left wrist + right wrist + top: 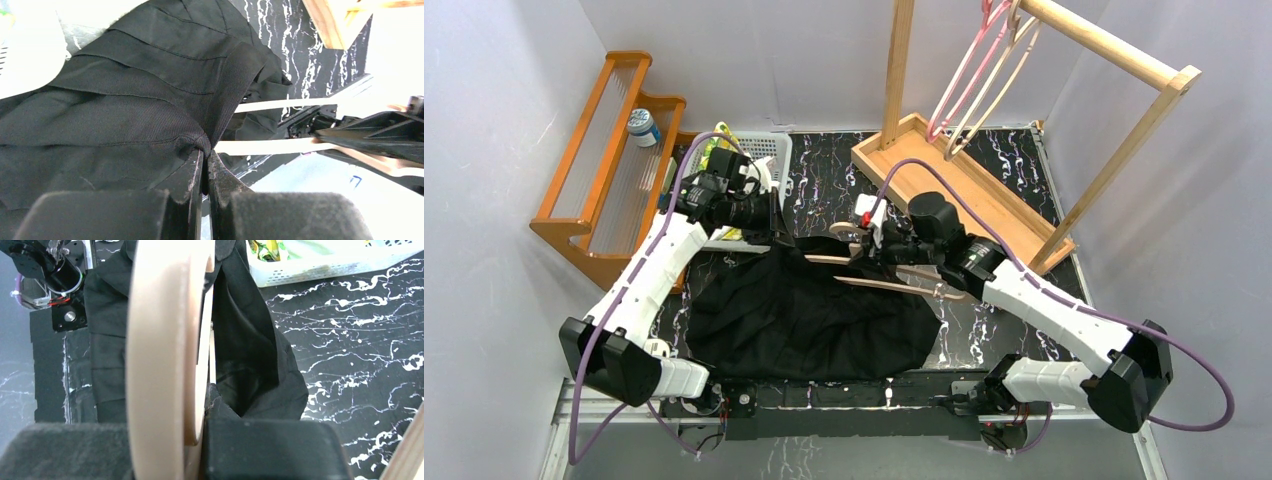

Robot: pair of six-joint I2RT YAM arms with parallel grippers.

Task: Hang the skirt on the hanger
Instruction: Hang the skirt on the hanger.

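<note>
Top external: basket (769, 150) beside skirt (804, 320)

We see a robot lab: white walls (484, 120) box in the table (824, 170), arms (649, 280) bolted at its near edge.

The skirt (804, 310) is plain black, its weave finely ribbed. The hanger (894, 287) is pale beige plastic. The table (824, 190) is black with white marble veins. The rack (984, 200) is light wood, the shelf (614, 160) orange-brown, the basket (769, 150) white. The arms (1044, 300) are white with black joints, their cables (914, 161) purple.
</note>
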